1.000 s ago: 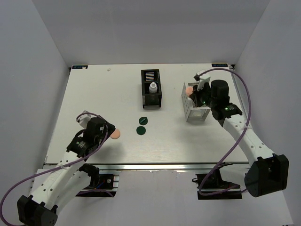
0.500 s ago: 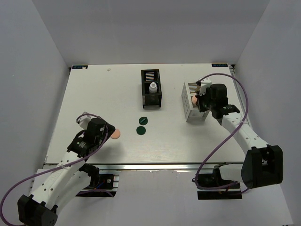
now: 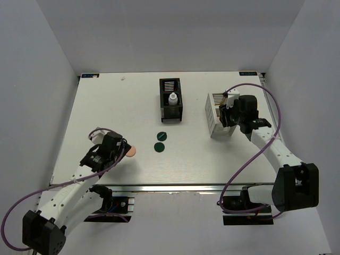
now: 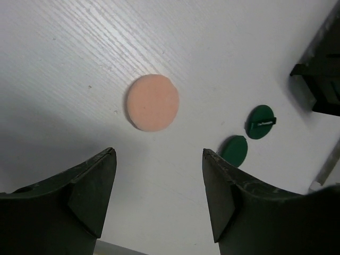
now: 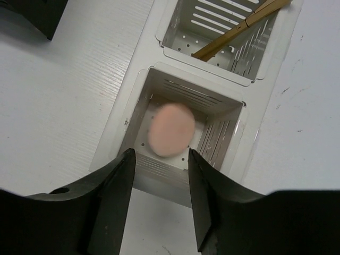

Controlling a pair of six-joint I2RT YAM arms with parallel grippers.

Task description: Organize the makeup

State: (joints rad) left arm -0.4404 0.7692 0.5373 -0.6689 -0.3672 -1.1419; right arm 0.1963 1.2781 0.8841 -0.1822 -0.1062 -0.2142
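Peach puff [image 5: 171, 129]: round, flat, blurred, inside square compartment of white box [image 5: 130, 103]. Seen in right wrist view only; in top view gripper hides it. Tan sticks [image 5: 239, 26] in adjoining compartment. Right gripper [image 5: 159, 170] over box, jaws apart, empty. Second puff [image 4: 152, 102] on table [image 4: 79, 53] well left of box, green discs [image 4: 261, 121] between. Left gripper [image 4: 158, 159] near second puff, jaws wide, empty.

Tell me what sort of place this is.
Probably a robotics lab test cell, not a home: plain white walls box in a white table, the left arm and right arm are bolted at its near edge, and a black organizer box and white organizer box look staged.
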